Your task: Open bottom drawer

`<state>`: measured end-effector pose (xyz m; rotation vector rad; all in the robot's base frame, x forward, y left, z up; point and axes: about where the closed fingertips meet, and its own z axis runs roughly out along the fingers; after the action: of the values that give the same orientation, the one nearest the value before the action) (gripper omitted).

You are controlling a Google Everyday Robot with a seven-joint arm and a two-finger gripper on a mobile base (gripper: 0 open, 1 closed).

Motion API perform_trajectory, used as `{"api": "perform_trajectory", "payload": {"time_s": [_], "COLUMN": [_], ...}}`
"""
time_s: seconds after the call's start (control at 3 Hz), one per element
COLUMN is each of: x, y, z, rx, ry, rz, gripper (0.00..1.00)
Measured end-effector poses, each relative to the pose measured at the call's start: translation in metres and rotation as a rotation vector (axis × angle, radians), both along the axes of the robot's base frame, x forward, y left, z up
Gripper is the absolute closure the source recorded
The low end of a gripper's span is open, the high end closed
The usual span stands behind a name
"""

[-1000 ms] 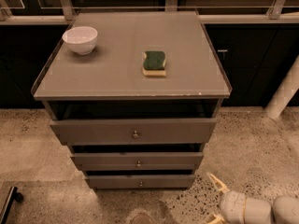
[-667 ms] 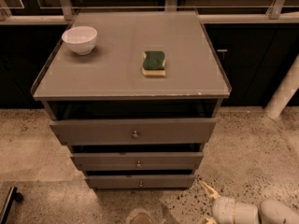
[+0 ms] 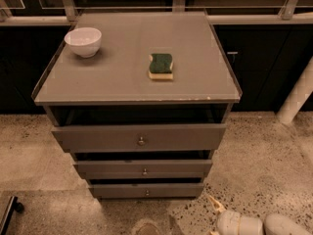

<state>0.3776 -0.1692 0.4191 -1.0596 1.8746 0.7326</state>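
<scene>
The grey cabinet (image 3: 137, 82) has three drawers. The bottom drawer (image 3: 117, 190) is the lowest and narrowest front, with a small round metal knob (image 3: 146, 193). Its front sits set back under the middle drawer (image 3: 112, 169). My gripper (image 3: 213, 219) is at the bottom right of the view, low over the floor, to the right of and below the bottom drawer. It points left toward the cabinet. Its fingers (image 3: 215, 204) are spread open and hold nothing. The lower finger is partly cut off by the view's bottom edge.
A white bowl (image 3: 83, 41) and a green sponge (image 3: 161, 66) lie on the cabinet top. The top drawer (image 3: 98, 138) sticks out furthest. A white post (image 3: 296, 99) stands at the right. Dark cabinets line the back. A black object (image 3: 7, 212) sits at bottom left.
My gripper has moved left toward the cabinet's foot and slightly lower in the view. The drawers, bowl and sponge have not moved.
</scene>
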Motion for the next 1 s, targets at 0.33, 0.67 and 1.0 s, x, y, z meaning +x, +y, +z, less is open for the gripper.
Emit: {"api": "perform_trajectory", "payload": {"time_s": [0.33, 0.67, 1.0], "x": [0.012, 0.033, 0.054], "y": [-0.006, -0.013, -0.014], "z": [-0.051, -0.105, -0.146], "rx": [-0.016, 0.015, -0.007], "ry": [0.047, 0.081, 0.087], "rz": [-0.040, -0.094, -0.125], "gripper": [0.00, 0.00, 0.18]}}
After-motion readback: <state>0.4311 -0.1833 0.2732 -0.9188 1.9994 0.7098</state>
